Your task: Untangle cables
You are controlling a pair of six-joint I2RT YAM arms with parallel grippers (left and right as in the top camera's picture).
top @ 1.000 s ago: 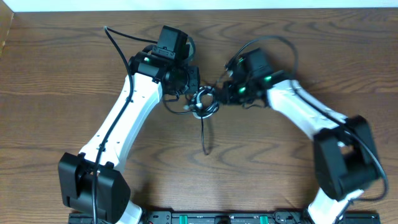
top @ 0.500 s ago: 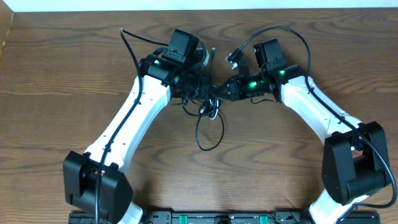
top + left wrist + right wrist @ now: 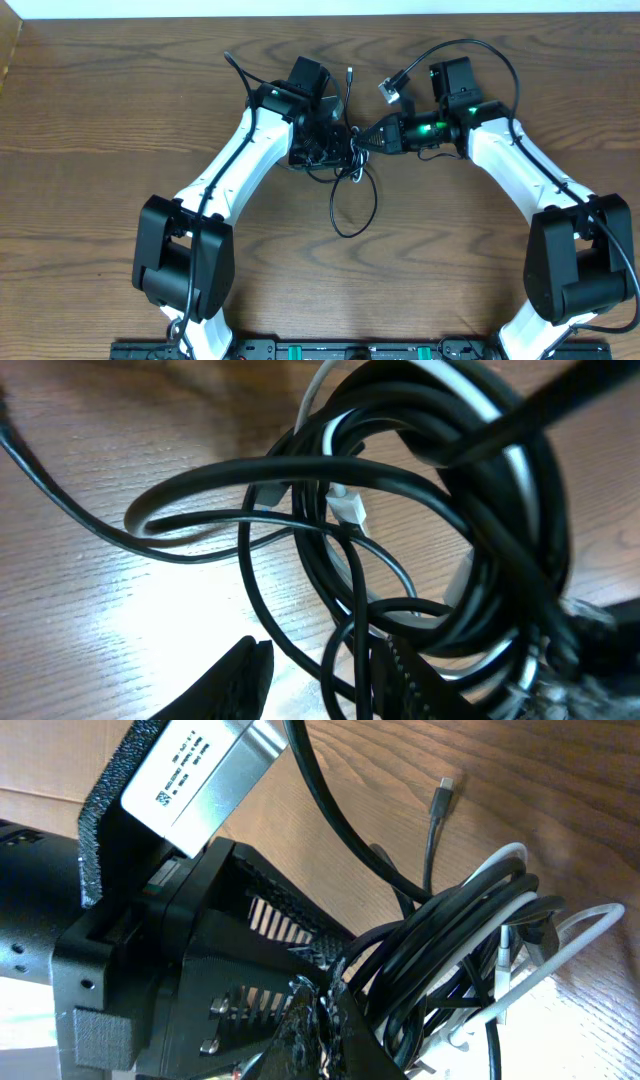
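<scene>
The cables are a knot of thin black cords and a white one at the table's middle back, with a loose black loop trailing toward the front. One plug end points to the back. My left gripper meets the knot from the left. In the left wrist view its fingers stand apart, and a black cord runs loose between them under the cables. My right gripper comes in from the right, shut, tips against the cables. Whether a cord is pinched there is hidden.
The wooden table ends at a pale strip along the back. A thicker black wire with a grey connector arcs over the right arm. The left arm's black wrist housing sits right beside the right fingers. Both arm bases stand at the front.
Both grippers and the knot have shifted right. The left elbow swung inward. The left jaws have parted a little, and the loose loop hangs open wider.
</scene>
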